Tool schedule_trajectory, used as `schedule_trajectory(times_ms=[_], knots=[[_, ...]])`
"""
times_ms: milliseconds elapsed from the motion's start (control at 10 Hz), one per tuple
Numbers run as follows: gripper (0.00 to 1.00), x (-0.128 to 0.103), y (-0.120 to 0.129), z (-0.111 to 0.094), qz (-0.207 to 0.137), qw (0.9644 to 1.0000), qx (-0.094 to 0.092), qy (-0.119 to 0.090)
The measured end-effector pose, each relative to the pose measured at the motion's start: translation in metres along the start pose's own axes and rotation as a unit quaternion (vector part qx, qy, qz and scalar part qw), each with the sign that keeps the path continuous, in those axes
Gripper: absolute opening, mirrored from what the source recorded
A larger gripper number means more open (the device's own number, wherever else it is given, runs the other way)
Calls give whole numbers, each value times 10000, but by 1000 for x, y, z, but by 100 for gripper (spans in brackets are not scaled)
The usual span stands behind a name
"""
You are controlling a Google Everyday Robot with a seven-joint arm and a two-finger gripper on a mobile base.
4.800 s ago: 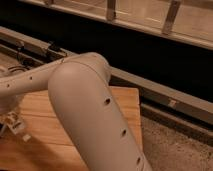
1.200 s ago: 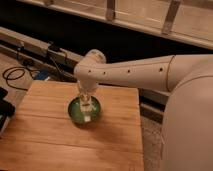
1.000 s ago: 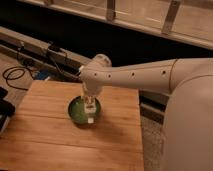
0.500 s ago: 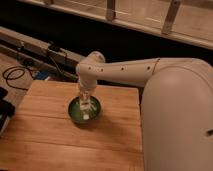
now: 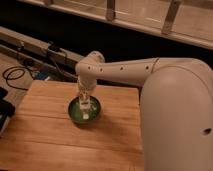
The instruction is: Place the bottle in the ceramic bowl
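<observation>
The ceramic bowl [image 5: 84,110] is small, round and green, and sits on the wooden table [image 5: 55,137] left of its middle. No bottle can be seen in the bowl. My gripper [image 5: 83,98] hangs straight down over the bowl from the white arm [image 5: 125,72]. The arm reaches in from the right.
Black cables [image 5: 17,75] lie on the floor at the left behind the table. A dark object [image 5: 5,107] sits off the table's left edge. A metal rail [image 5: 30,45] and a dark wall run behind. The arm's large white body [image 5: 177,125] fills the right side.
The arm has moved over the bowl from further left.
</observation>
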Motion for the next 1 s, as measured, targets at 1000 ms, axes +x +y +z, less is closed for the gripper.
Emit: schedule_trajectory(times_ms=[1000], knots=[[80, 0, 0, 0, 1, 10000, -1, -1]])
